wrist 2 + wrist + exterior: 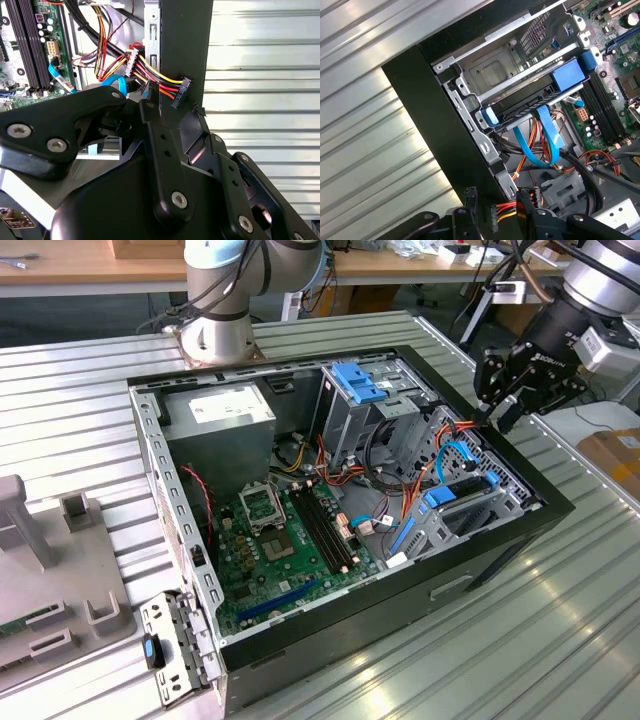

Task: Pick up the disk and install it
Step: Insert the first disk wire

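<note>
Ribbed metal table [560, 640] carries the open case [500, 552]. Inside the case, against its wall on the exterior view's right, I see the disk [525, 106] in its blue rail, apparently seated in a bay. Just above that wall hangs the gripper [497, 415], fingers parted, holding nothing.

Tool [500, 412], fingers [155, 135] apart, on downward-tilted wrist
</note>
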Controlling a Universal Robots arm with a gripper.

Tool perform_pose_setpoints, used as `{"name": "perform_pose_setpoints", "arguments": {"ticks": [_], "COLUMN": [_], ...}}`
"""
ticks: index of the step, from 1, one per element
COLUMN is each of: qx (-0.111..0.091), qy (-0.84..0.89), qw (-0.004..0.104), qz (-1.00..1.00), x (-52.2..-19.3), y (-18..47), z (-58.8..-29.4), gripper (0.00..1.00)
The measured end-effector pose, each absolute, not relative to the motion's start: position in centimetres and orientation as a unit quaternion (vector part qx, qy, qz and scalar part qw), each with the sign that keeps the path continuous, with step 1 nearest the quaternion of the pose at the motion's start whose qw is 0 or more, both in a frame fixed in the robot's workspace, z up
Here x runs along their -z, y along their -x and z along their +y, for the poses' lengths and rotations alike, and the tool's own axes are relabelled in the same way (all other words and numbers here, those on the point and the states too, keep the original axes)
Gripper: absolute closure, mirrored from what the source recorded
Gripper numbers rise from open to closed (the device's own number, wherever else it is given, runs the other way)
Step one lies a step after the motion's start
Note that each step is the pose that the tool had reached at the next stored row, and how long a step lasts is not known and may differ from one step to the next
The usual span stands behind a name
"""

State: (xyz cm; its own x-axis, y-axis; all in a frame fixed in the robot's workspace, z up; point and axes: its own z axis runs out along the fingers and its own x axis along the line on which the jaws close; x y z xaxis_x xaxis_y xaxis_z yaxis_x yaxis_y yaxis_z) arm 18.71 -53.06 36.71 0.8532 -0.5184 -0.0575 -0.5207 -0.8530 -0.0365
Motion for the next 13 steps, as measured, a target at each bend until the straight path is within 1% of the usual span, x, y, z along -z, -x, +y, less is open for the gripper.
{"name": "perform_pose_setpoints", "arguments": {"ticks": [3, 5, 10, 13], "qx": [-0.023, -0.023, -0.022, -0.005], "qy": [0.962, 0.962, 0.962, 0.963], "qw": [0.025, 0.025, 0.026, 0.030], "qz": [0.270, 0.270, 0.270, 0.269], "x": [-36.71, -36.71, -36.69, -36.68], "y": [-18.71, -18.72, -19.06, -18.84], "z": [-53.06, -53.06, -53.06, -53.06], "gripper": [0.57, 0.71, 0.71, 0.71]}}
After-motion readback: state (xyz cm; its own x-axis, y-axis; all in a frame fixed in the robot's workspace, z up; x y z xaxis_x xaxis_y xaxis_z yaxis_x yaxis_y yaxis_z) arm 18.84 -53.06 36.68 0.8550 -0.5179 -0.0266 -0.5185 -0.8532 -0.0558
